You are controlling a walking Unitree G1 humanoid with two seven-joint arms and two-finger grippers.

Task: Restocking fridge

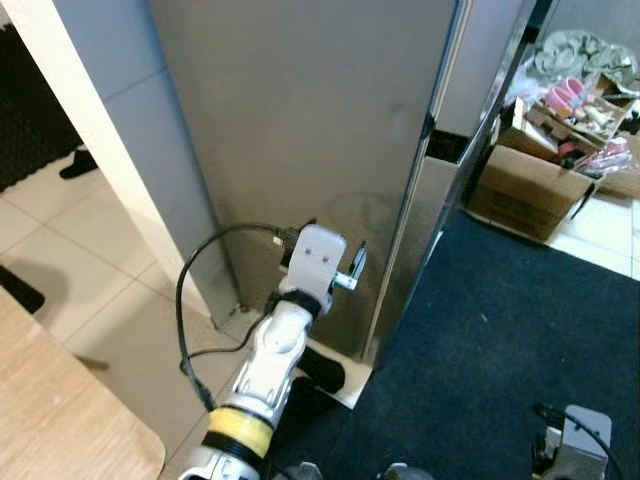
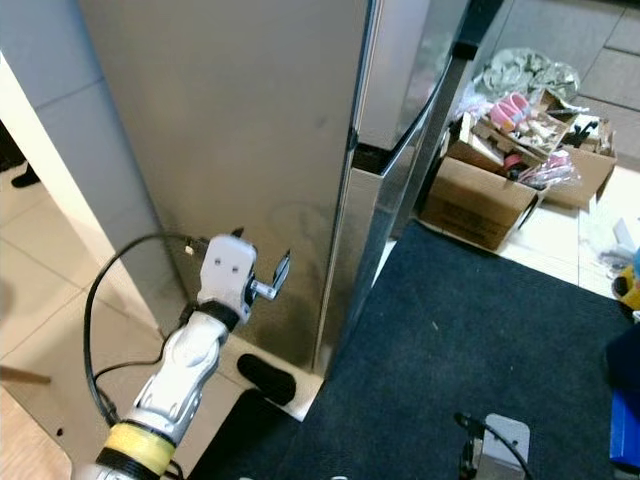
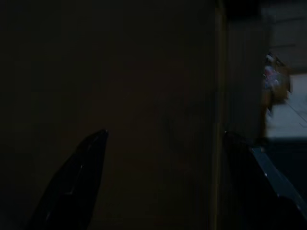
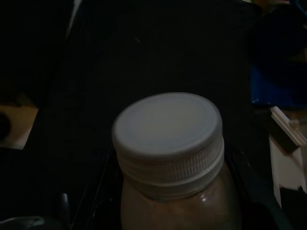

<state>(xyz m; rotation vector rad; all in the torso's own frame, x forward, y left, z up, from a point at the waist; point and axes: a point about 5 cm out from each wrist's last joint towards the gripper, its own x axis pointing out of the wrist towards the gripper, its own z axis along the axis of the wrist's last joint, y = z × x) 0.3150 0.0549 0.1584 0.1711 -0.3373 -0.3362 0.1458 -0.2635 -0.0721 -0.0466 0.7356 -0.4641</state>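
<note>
The tall steel fridge (image 1: 300,120) stands right in front of me with its doors closed; I face its side panel and front corner (image 1: 430,130). My left arm (image 1: 318,255) is raised close to the lower side panel. In the left wrist view my left gripper (image 3: 165,134) is open, its black fingers (image 3: 76,182) spread before the dark panel with nothing between them. My right arm (image 1: 575,440) hangs low over the carpet. The right gripper (image 4: 172,191) is shut on a bottle (image 4: 168,139) with a white ribbed screw cap and pale brownish contents.
A dark blue carpet (image 1: 500,330) lies in front of the fridge. A cardboard box (image 1: 530,190) full of clutter sits at the far right. A wooden table corner (image 1: 60,410) is at my lower left, beside a white wall edge (image 1: 90,130).
</note>
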